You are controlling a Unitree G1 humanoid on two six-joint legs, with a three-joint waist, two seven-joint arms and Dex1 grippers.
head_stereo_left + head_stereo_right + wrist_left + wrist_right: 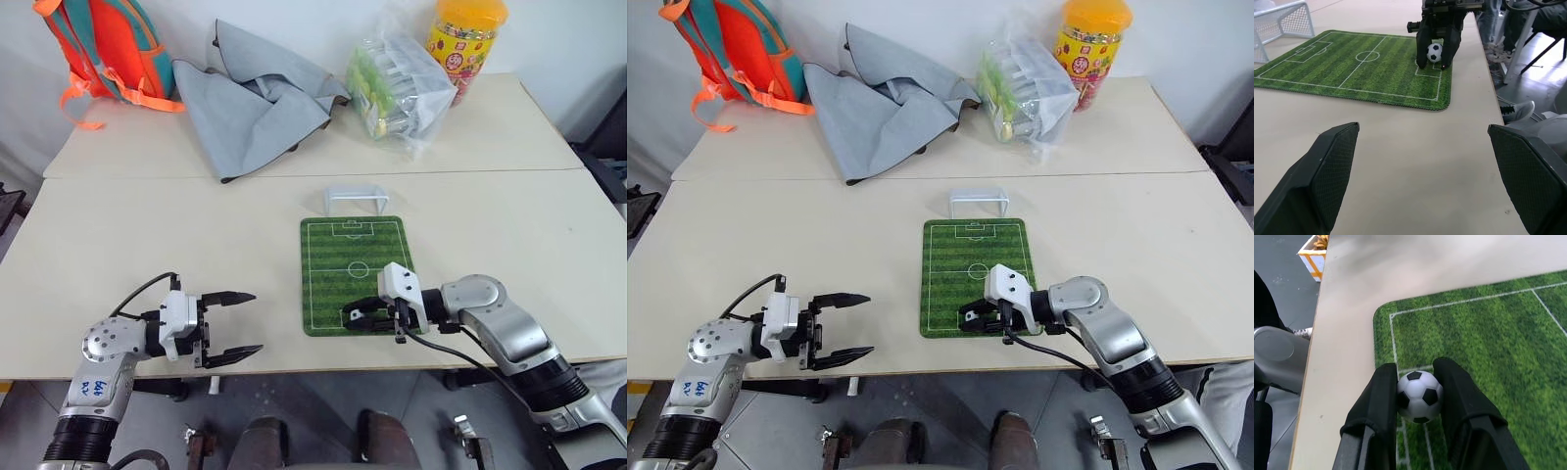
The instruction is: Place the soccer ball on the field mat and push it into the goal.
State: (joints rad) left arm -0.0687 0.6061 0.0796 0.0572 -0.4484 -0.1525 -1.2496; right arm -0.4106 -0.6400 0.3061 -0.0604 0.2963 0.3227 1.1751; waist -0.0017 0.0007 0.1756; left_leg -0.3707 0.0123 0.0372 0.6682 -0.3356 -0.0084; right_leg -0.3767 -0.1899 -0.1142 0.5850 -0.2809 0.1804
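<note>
Nearest you, your left gripper (233, 323) hangs spread and empty over the bare bench (147, 235), well apart from the play. Your right gripper (1420, 396) pinches the soccer ball (1419, 389) between both fingers, low over the near end of the field mat (355, 269), at the near penalty box. Let go too high or unevenly and the ball could roll off the mat's near edge and off the bench. The goal (357, 195) stands just beyond the far end; a crooked push would miss it.
</note>
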